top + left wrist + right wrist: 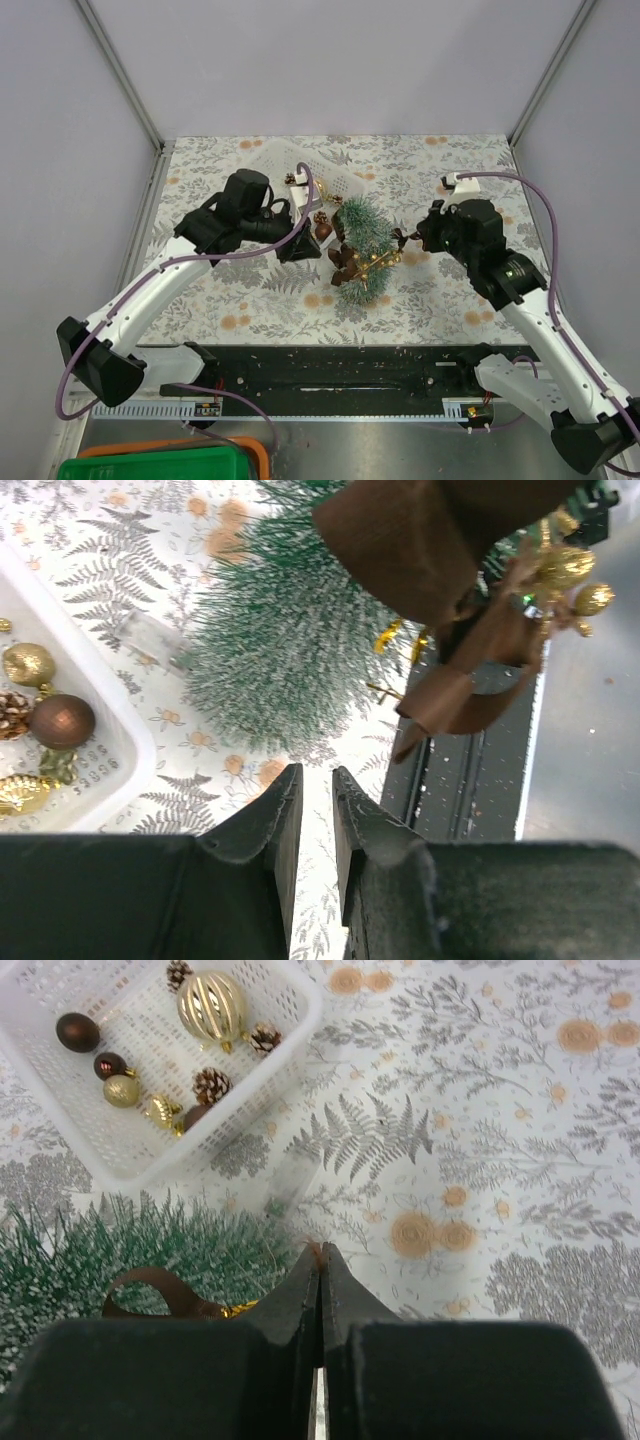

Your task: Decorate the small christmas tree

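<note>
The small christmas tree [362, 232], frosted green, sits mid-table; I cannot tell whether it is upright or tilted. A brown ribbon bow [345, 262] with a gold berry spray [383, 260] rests against it. The bow [430, 550] also fills the top of the left wrist view, over the tree [270, 660]. My left gripper [308, 252] [317, 780] hangs just left of the tree, jaws a narrow gap apart with only tablecloth between them. My right gripper [408, 240] [319, 1252] is at the tree's right, shut, with a frayed brown ribbon end pinched at its tips.
A white basket [268, 160] [290, 1020] behind the tree holds brown and gold baubles and pine cones. A clear plastic piece [290, 1185] lies between the tree [120, 1250] and the basket. The black rail [320, 375] runs along the near edge.
</note>
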{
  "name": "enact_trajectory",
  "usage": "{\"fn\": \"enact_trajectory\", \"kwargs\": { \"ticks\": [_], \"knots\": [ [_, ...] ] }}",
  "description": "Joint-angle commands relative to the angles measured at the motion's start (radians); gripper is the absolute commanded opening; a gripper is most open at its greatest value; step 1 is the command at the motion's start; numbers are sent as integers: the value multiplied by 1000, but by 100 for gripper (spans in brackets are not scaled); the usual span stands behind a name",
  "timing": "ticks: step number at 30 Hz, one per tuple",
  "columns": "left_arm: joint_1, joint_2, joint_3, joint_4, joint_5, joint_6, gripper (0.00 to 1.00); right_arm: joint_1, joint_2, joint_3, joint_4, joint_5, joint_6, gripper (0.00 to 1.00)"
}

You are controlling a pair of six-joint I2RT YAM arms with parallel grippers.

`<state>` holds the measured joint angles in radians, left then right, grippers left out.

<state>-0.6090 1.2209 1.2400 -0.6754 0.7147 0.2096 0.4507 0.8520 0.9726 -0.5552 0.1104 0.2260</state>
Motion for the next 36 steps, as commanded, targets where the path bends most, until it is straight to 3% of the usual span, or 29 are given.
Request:
{"fn": "enact_trajectory", "kwargs": {
  "ticks": [1, 4, 7, 11, 17, 20, 23, 30, 36],
  "knots": [
    [-3, 32, 55, 99, -64, -10, 23, -3, 33, -11, 243, -35, -45, 0],
    [-2, 51, 64, 115, -64, -7, 28, -3, 33, -69, 380, -80, -59, 0],
    [-2, 69, 70, 131, -70, 10, 42, -3, 27, -135, 501, -142, -65, 1],
    [-2, 89, 84, 142, -67, 13, 48, -3, 44, -175, 544, -199, -36, 6],
    [-6, 123, 113, 151, -61, 10, 50, -1, 61, -228, 590, -284, 64, 22],
    [-6, 126, 131, 151, -63, 13, 50, -3, 53, -267, 601, -288, 102, 39],
    [-6, 127, 154, 132, -61, 17, 51, -3, 48, -264, 566, -273, 107, 55],
    [0, 108, 194, 93, -73, 4, 53, -3, 41, -172, 393, -147, 90, 76],
    [8, 103, 210, 71, -119, -6, 53, -3, 35, -84, 243, -71, 90, 80]
  ]
}}
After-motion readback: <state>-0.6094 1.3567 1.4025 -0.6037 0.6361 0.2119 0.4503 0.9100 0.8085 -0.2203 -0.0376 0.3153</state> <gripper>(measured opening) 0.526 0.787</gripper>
